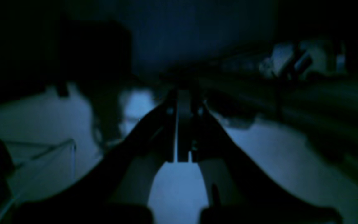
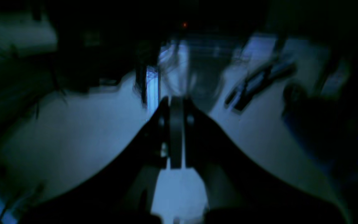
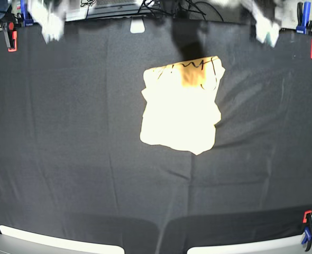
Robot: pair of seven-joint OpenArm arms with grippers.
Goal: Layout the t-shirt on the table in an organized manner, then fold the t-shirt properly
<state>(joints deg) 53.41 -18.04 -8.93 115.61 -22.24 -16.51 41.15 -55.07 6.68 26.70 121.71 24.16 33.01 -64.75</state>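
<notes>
Black left gripper [image 1: 183,124]: dark fingers meet along a thin seam in the left wrist view, pressed together with nothing between them; it hangs over a pale, dim floor.
Black right gripper [image 2: 176,137]: fingers likewise drawn together in the right wrist view, holding nothing, with blurred dark shapes and a pale floor beyond.
Lighting at the wrists: both wrist views are very dark and blue-tinted, so little else can be made out there.
Arms in the base view: only blurred pale patches at the top corners, too smeared to read.
Pale cream short-sleeved cotton t-shirt [image 3: 181,108]: lies crumpled in a rough rectangle on the table, right of centre and toward the far edge; an orange-yellow patch shows near its top edge, and neither gripper touches it.
Wide table draped in matte black cloth [image 3: 71,132]: fills almost the whole base view.
Red and blue clamps [image 3: 10,33]: grip the cloth at the far left corner, with more at the far right and near right corners.
</notes>
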